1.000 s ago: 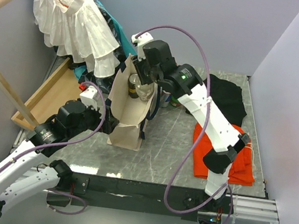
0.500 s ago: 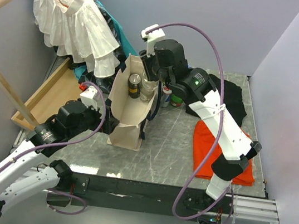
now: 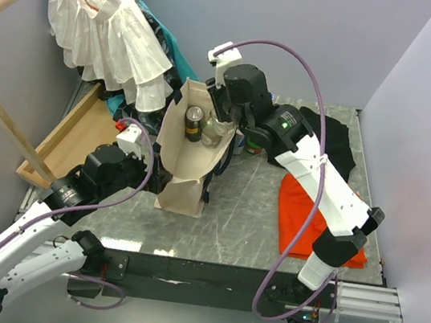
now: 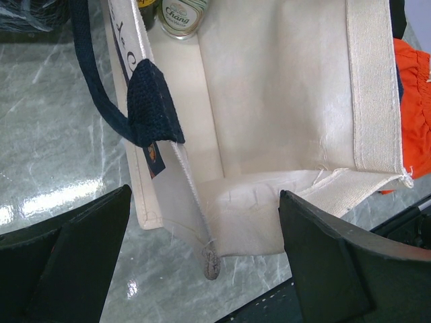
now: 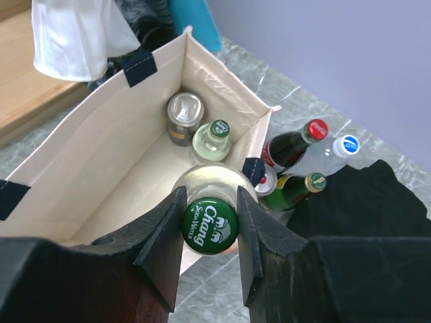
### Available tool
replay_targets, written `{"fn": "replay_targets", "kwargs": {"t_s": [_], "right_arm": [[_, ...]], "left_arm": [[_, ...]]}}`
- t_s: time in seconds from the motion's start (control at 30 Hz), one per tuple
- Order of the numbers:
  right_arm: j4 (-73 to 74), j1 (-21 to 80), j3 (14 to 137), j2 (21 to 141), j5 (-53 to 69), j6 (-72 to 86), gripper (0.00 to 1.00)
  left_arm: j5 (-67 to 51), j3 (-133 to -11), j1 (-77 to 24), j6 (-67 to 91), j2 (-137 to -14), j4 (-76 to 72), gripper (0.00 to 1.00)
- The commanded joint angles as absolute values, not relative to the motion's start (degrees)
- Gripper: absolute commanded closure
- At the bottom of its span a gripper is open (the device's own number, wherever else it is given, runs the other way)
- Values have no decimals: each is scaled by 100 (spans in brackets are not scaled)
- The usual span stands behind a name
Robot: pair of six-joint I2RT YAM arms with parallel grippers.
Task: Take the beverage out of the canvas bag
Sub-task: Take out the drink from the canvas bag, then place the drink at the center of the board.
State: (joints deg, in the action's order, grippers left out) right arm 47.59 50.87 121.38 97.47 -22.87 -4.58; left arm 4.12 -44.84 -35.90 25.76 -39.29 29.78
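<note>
My right tool (image 5: 210, 200) is clamped tight on the neck of the green-capped bottle (image 5: 210, 227), holding it over the mouth of the canvas bag (image 5: 101, 168). My left tool (image 4: 203, 202) stands wide open astride the bag's near end.

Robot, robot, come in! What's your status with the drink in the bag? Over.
Right claw shut on green-capped bottle, at canvas bag mouth. Left claw open at bag's near rim. Can and smaller bottle inside, close by.
</note>
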Motion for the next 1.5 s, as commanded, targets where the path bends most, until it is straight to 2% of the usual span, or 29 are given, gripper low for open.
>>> {"fn": "replay_targets", "kwargs": {"t_s": [0.0, 0.37, 1.0, 1.47], "right_arm": [[3691, 5063, 12243, 9009, -2768, -642, 100], [3613, 4791, 11805, 8536, -2971, -519, 100], [2673, 3552, 9309, 7629, -2373, 263, 100], [1978, 3120, 8350, 7954, -2197, 606, 100]], "left_arm": [[281, -4491, -3630, 2531, -3964, 2874, 4], [281, -4491, -3639, 2540, -3973, 2865, 4], [334, -4491, -3665, 2558, -3964, 2883, 4], [439, -4500, -3683, 2584, -3981, 2909, 4]]}}
